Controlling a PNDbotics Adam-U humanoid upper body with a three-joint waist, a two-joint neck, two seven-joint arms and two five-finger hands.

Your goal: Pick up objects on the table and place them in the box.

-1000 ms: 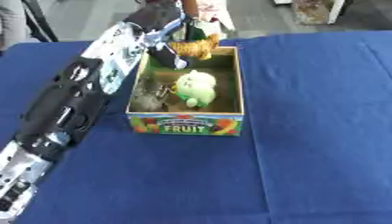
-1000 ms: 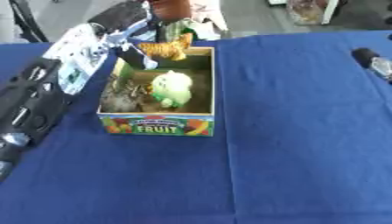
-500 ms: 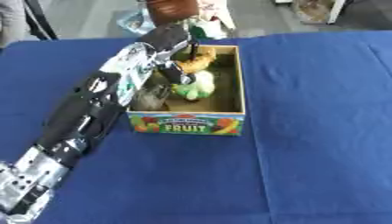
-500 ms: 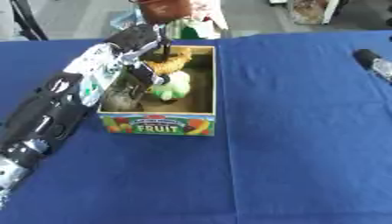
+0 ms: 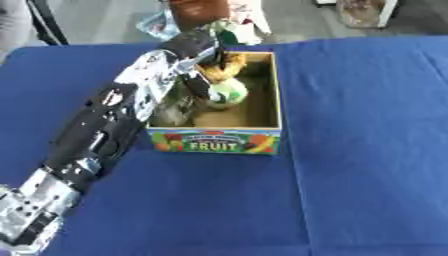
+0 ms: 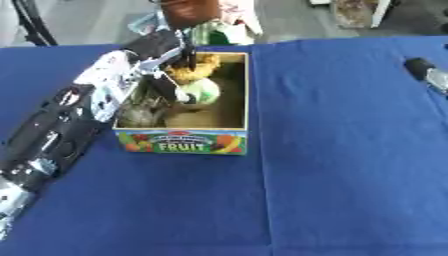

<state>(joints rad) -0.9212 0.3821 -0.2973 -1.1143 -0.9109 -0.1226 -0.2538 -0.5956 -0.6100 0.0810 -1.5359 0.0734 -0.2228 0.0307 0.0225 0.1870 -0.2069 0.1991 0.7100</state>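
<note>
**Left hand in the fruit box**

Left eye view: the left arm runs from the near left corner up over the box's [image 5: 217, 141] left wall, and the left hand [image 5: 199, 75] reaches down inside. Whether its fingers are grasping anything I cannot tell; they are blurred against the contents. Inside lie a pale green round thing [image 5: 227, 92], a yellow-orange thing [image 5: 224, 64] at the far end, and a greyish thing [image 5: 171, 115] near left. The box stands on the blue bench [image 5: 367, 150]. At the right eye view's right edge shows part of the right hand [image 6: 426, 75].
</note>
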